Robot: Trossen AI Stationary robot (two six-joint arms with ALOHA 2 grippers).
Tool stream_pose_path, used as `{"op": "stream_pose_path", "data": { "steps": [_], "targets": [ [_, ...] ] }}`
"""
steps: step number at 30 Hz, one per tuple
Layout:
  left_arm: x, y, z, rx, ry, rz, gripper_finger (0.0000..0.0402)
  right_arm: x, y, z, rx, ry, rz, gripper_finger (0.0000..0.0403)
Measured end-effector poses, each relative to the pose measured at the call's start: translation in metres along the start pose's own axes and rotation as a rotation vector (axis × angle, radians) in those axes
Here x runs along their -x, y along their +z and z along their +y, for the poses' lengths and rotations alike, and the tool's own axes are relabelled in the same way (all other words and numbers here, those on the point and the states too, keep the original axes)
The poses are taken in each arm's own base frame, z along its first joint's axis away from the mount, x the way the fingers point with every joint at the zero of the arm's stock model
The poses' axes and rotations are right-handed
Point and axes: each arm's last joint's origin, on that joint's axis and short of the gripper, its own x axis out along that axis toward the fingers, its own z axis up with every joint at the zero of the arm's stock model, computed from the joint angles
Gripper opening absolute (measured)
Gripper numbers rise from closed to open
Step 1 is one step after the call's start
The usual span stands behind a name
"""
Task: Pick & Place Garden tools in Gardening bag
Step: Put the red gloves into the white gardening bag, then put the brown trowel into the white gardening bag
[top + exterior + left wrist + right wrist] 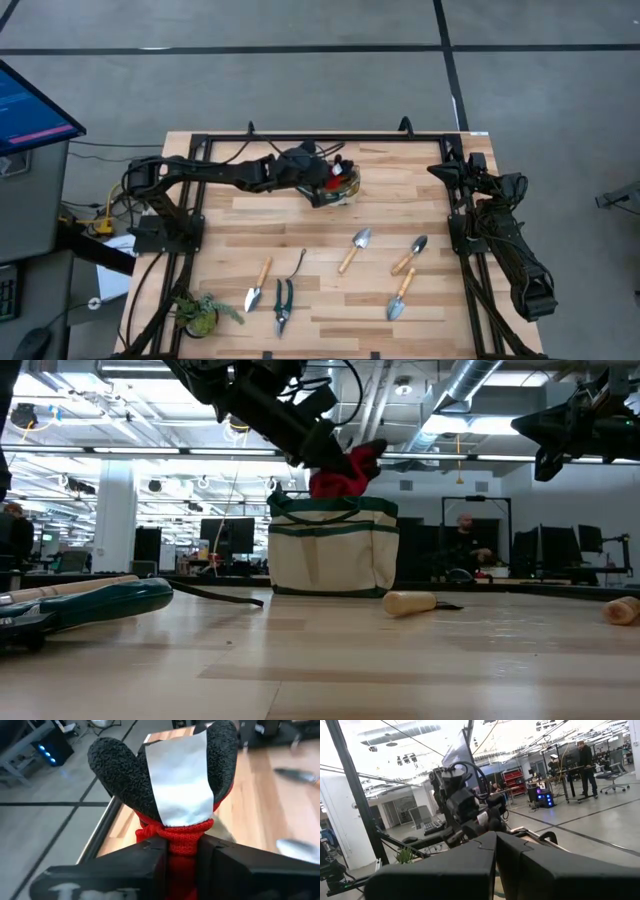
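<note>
Left gripper (181, 851) pinches a red-and-black knit glove (172, 780) (silver label) above the cream fabric tote (333, 552) near the worktop's far edge.

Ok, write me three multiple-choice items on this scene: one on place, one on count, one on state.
1. Where is the left hand?
A. Above the gardening bag
B. By the plant
C. Off the table

2. How many trowels lie on the table?
A. Two
B. Four
C. Six

3. The left hand is:
A. Empty
B. Shut on a red and black glove
C. Holding shears

Key: A, the low view shows it over the bag; B, the high view shows four; B, the left wrist view shows the glove's cuff clamped.
</note>
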Motion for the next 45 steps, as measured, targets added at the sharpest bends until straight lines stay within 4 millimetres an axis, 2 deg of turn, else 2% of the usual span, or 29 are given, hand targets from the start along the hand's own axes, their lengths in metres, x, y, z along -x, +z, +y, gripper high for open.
{"op": "stream_pose_path", "data": {
  "steps": [4,14,19,22,24,29,32,35,38,40,45],
  "targets": [
    [0.001,0.001,0.001,-0.07,0.002,-0.005,0.0094,0.0,0.0,0.0,0.0,0.0,0.0,0.0],
    [0.004,-0.001,-0.002,-0.082,-0.018,0.028,0.0252,0.0,0.0,0.0,0.0,0.0,0.0,0.0],
    [0.006,0.0,-0.002,-0.083,-0.022,0.036,0.03,0.0,0.0,0.0,0.0,0.0,0.0,0.0],
    [0.021,0.01,0.003,-0.047,-0.01,-0.004,0.0308,0.0,0.0,0.0,0.0,0.0,0.0,0.0],
    [0.04,0.022,0.011,0.02,0.003,-0.051,0.0308,0.0,0.0,0.0,0.0,-0.005,-0.005,0.0],
    [0.114,0.049,0.03,0.281,-0.03,-0.17,0.0296,0.0,0.001,-0.001,0.001,-0.047,-0.047,0.0],
    [0.158,0.047,0.027,0.414,-0.121,-0.119,0.029,0.0,0.002,-0.002,0.0,-0.069,-0.069,0.0],
    [0.188,0.036,0.012,0.512,-0.237,0.026,0.0287,0.0,0.002,-0.002,0.001,-0.073,-0.074,0.0],
    [0.202,0.023,-0.011,0.58,-0.313,0.21,0.0286,0.0,0.002,-0.002,0.001,-0.074,-0.075,0.0],
    [0.204,0.016,-0.028,0.601,-0.336,0.334,0.0286,0.0,0.002,-0.002,0.001,-0.074,-0.075,0.0],
    [0.185,-0.004,-0.066,0.604,-0.232,0.6,0.0286,0.0,0.002,-0.002,0.001,-0.074,-0.075,0.0]
  ]
}}
